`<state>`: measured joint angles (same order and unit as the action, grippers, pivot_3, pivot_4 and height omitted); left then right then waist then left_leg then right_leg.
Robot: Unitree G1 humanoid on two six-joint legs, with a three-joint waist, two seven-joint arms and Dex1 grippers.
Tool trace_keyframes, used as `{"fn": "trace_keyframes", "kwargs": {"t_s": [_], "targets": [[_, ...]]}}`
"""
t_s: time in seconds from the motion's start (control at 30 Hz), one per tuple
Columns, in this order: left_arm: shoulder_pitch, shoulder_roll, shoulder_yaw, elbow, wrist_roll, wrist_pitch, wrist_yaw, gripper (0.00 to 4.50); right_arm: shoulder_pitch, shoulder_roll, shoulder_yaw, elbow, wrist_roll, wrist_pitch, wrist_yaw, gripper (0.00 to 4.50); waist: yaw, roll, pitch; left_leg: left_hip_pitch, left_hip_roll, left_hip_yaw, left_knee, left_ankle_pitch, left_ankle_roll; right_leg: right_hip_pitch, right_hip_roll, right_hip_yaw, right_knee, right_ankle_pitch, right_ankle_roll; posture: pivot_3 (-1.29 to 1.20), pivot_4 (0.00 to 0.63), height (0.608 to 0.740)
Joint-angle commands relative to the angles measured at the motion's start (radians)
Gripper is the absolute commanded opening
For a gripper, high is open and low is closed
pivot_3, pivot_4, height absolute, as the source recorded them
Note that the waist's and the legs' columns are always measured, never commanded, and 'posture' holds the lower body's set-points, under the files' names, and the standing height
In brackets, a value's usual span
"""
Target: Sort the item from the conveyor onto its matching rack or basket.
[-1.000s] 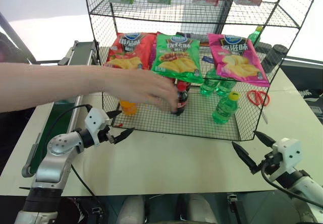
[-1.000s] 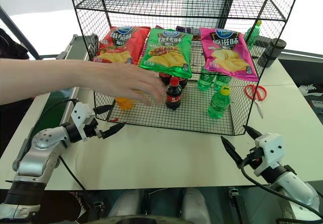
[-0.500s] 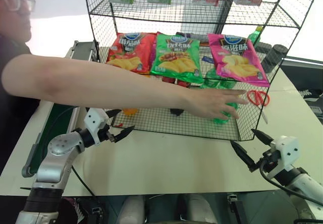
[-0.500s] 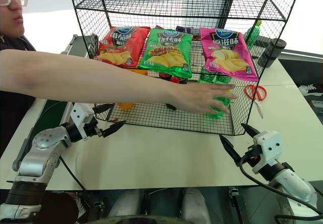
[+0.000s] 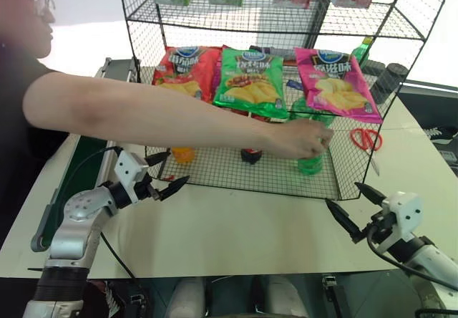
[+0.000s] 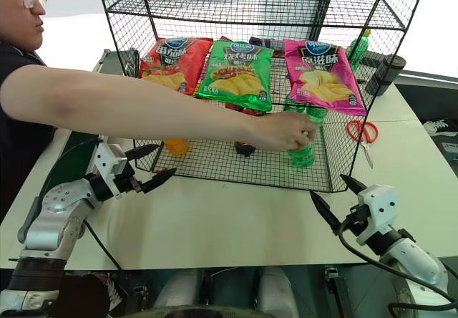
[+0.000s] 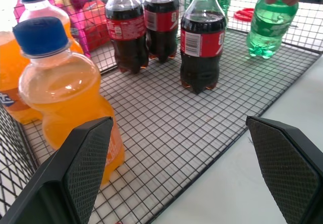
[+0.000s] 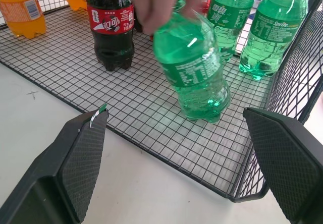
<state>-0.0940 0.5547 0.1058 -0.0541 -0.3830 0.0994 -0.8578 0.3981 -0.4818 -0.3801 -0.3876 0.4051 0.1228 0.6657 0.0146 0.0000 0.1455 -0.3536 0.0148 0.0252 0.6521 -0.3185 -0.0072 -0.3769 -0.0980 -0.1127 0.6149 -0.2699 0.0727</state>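
The green soda bottle [image 8: 194, 67] is gripped at its top by a person's hand [image 6: 286, 130] and is held tilted in the black wire-mesh basket [image 6: 215, 162], its base at or just above the mesh floor, in the basket's front right part. Two more green bottles [image 8: 255, 22] are seen upright just behind it, toward 1 o'clock. A cola bottle [image 8: 112, 24] stands at 9 o'clock of the held bottle, and orange-drink bottles [image 7: 65, 90] are placed further along toward the basket's left end. Crisp bags [image 5: 250, 80] are laid on the slanted shelf above the basket, at 12 o'clock. The conveyor [image 5: 80, 171] is seen along the table's [image 5: 236, 225] left edge. The left tool [image 5: 166, 172] is held open just before the basket's front left corner, nothing between its fingers. The right tool [image 5: 354, 205] is likewise spread open and empty near the front right corner.
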Motion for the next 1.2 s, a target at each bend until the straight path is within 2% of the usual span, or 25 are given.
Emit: {"fn": "trace_keyframes", "kwargs": {"t_s": [0.03, 0.83, 1.2], "targets": [[-0.013, -0.001, 0.033, -0.013, -0.01, -0.019, 0.012, 4.5, -0.003, -0.009, -0.01, -0.012, 0.001, -0.018, 0.001, 4.45, 0.001, 0.0, 0.0, 0.0, 0.0, 0.0, 0.0, 0.0, 0.0, 0.0, 0.0, 0.0, 0.0, 0.0, 0.0, 0.0, 0.15, 0.732], [-0.03, 0.002, 0.036, -0.044, -0.033, 0.059, 0.054, 4.5, -0.043, -0.036, 0.019, -0.058, 0.018, 0.042, 0.008, 4.45, 0.0, 0.0, 0.0, 0.0, 0.0, 0.0, 0.0, 0.0, 0.0, 0.0, 0.0, 0.0, 0.0, 0.0, 0.0, 0.0, 0.15, 0.732], [-0.015, -0.034, 0.115, -0.055, -0.051, 0.066, 0.169, 4.5, -0.209, -0.049, 0.193, -0.14, 0.005, 0.138, -0.004, 4.45, -0.001, -0.001, 0.0, 0.0, 0.0, 0.0, 0.0, 0.0, 0.0, 0.0, 0.0, 0.0, 0.0, 0.0, 0.0, 0.0, 0.15, 0.732]]}}
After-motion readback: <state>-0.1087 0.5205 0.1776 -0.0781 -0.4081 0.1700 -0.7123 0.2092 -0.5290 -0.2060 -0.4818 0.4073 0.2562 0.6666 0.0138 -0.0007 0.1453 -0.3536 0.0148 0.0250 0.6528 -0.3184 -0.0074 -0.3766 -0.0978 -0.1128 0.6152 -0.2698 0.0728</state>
